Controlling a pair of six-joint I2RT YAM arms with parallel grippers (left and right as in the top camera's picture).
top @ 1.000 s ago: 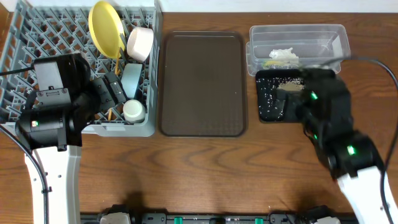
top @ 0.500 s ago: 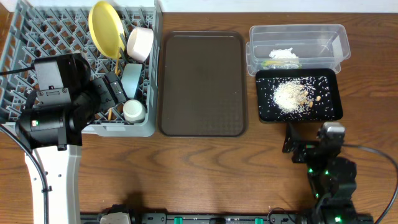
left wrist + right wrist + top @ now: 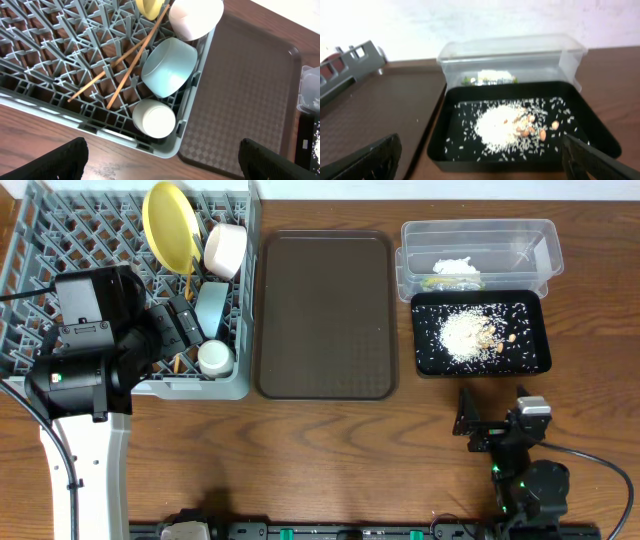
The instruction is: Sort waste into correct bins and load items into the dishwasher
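So the brown wooden table (image 3: 330, 460) is carrying four things straight on its top, all of them sitting in the far half. On the far left, a big square grey plastic dish rack (image 3: 190, 390) is sitting flat on the wood. Just to its right, a dark brown rectangular serving tray (image 3: 325, 315) is lying flat with its long side going near-to-far, and only a thin strip of wood is showing between the two. On the far right, a clear plastic rectangular tub (image 3: 540, 245) is sitting, and a shallow black rectangular tray (image 3: 530, 362) is lying right up against its near side. Another narrow band of wood is showing between the serving tray and that pair.
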